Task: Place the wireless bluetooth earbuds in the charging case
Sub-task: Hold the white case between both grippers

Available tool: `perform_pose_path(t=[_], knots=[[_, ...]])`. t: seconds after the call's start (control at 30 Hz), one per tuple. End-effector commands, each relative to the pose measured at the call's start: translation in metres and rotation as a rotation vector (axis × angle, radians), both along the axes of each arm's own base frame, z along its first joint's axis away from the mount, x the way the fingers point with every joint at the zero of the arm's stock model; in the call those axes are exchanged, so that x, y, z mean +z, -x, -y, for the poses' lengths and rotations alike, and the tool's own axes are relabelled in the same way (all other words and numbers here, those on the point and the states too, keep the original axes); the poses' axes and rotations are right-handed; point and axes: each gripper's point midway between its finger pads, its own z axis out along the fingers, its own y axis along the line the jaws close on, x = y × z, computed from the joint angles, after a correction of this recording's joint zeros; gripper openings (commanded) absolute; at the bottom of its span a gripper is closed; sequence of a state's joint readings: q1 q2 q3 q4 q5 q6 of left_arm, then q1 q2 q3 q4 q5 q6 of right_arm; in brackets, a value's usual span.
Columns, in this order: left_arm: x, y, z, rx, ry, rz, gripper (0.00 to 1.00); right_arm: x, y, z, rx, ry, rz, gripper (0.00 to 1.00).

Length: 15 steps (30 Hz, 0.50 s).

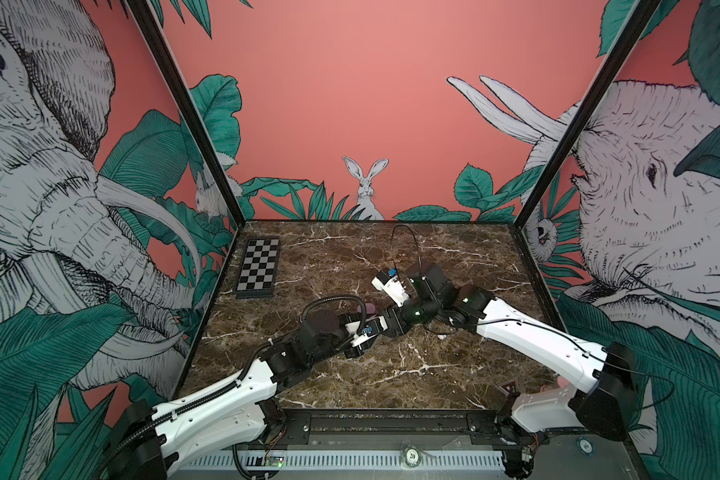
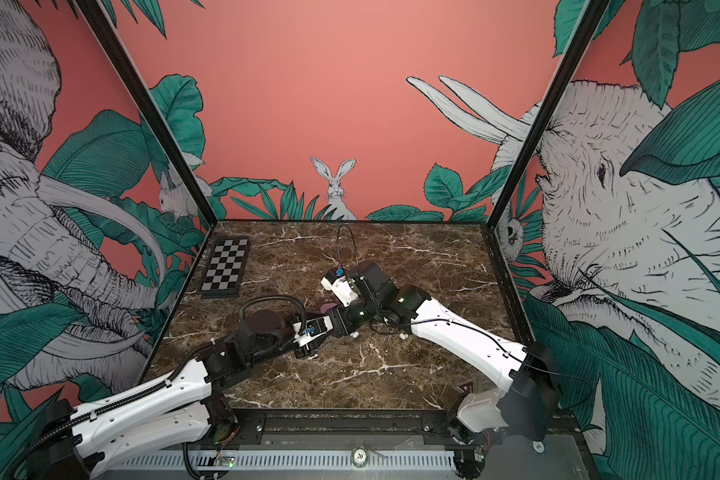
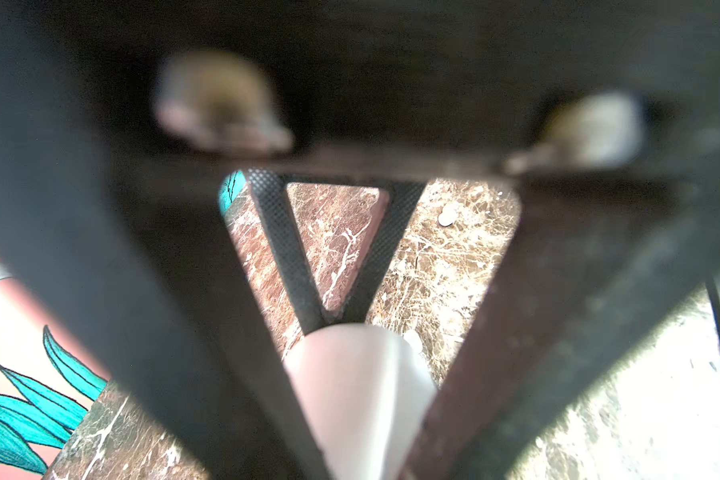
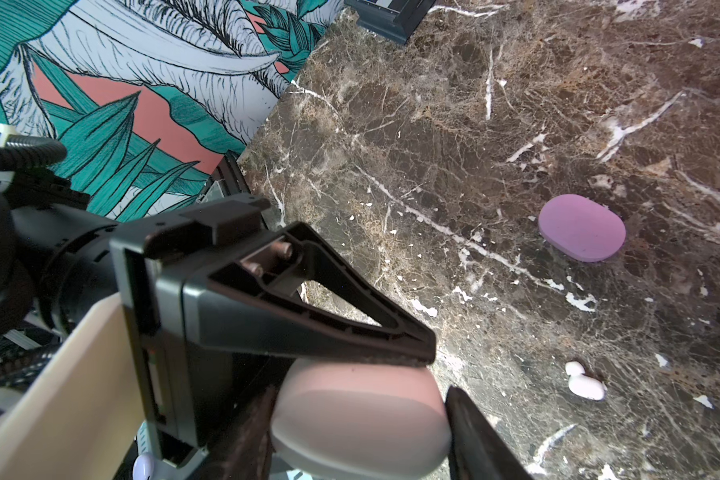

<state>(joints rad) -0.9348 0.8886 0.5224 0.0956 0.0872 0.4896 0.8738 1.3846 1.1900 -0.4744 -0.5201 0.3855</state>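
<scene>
At the middle of the marble table [image 1: 391, 374]: right gripper [image 4: 362, 392], jaws half-spread and clamped across a white charging case [image 4: 362, 432]. Left gripper [image 4: 427, 356], jaws half-spread and closing, that case between them; whether it is pinched yet I cannot tell. On the marble near the held case: two white earbuds [image 4: 585, 384], lying loose, with a closed lilac case [image 4: 582, 227] farther out.
</scene>
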Motion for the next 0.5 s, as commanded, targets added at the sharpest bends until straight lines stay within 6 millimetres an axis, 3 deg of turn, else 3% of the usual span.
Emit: perform_pose_path(t=[0.0,0.33,0.47], knots=[[-0.0017,0.0022,-0.0024,-0.004,0.0,0.001,0.44,0.0163,0.0046,-0.0044,0.022,-0.055,0.03,0.0],[-0.0013,0.0022,-0.0021,-0.006,0.0,0.002,0.38,0.0164,0.0053,-0.0051,0.022,-0.064,0.025,0.0],[-0.0001,0.0029,-0.002,-0.01,0.0,0.007,0.29,0.0154,0.0078,-0.0086,0.033,-0.082,0.003,0.0]])
